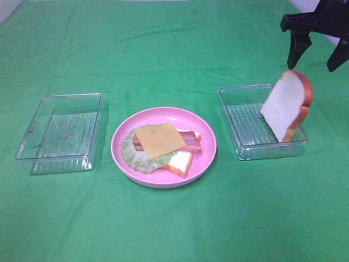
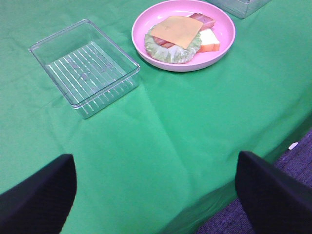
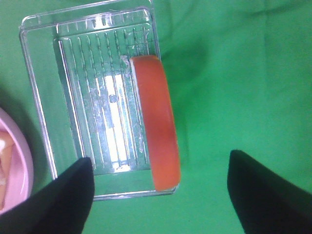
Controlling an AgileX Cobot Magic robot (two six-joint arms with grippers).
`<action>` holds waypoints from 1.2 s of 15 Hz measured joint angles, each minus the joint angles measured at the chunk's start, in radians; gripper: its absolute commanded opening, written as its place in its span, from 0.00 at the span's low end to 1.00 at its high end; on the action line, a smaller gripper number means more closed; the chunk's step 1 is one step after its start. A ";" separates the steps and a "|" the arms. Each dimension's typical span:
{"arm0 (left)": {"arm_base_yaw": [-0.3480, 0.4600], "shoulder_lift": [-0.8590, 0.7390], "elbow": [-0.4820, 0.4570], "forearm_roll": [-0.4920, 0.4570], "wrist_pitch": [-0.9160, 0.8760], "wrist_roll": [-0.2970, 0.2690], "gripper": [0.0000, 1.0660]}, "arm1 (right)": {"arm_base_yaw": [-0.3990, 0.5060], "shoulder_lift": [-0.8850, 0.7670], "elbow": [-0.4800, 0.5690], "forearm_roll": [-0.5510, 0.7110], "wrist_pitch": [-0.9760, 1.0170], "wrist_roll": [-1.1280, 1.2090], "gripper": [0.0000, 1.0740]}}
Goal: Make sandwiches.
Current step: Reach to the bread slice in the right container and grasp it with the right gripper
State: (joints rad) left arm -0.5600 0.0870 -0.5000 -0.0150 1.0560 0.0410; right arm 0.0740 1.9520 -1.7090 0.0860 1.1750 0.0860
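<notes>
On the pink plate point(image 1: 213, 143) lies the open sandwich: a white bread slice point(image 1: 181, 161) at the bottom, then lettuce point(image 1: 130, 153), bacon point(image 1: 190, 141) and a yellow cheese slice point(image 1: 158, 139) on top. A second bread slice point(image 1: 287, 103) stands on edge in the right clear tray point(image 1: 245, 117), leaning on its outer wall. My right gripper point(image 1: 314, 64) hangs open just above that slice, not touching it; the right wrist view looks down on the slice's orange crust point(image 3: 156, 122). My left gripper point(image 2: 156, 195) is open and empty over the cloth near the table's front edge.
An empty clear tray point(image 1: 60, 134) sits left of the plate, also in the left wrist view as the tray point(image 2: 85, 68). Green cloth covers the table. The table edge and dark floor point(image 2: 229, 222) show in the left wrist view.
</notes>
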 measured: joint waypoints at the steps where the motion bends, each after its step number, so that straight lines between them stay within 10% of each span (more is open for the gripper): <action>1: 0.000 0.000 0.000 0.000 0.000 0.000 0.78 | 0.000 0.020 0.000 0.004 -0.009 -0.006 0.67; 9: 0.000 0.000 0.000 0.000 0.000 0.000 0.78 | 0.000 0.144 0.000 0.005 -0.036 -0.019 0.63; 18: 0.000 0.000 0.000 0.000 0.000 0.000 0.78 | 0.000 0.143 0.000 0.005 -0.027 -0.019 0.00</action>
State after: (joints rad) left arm -0.5600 0.0870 -0.5000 -0.0150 1.0560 0.0410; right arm 0.0740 2.0950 -1.7090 0.0910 1.1480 0.0670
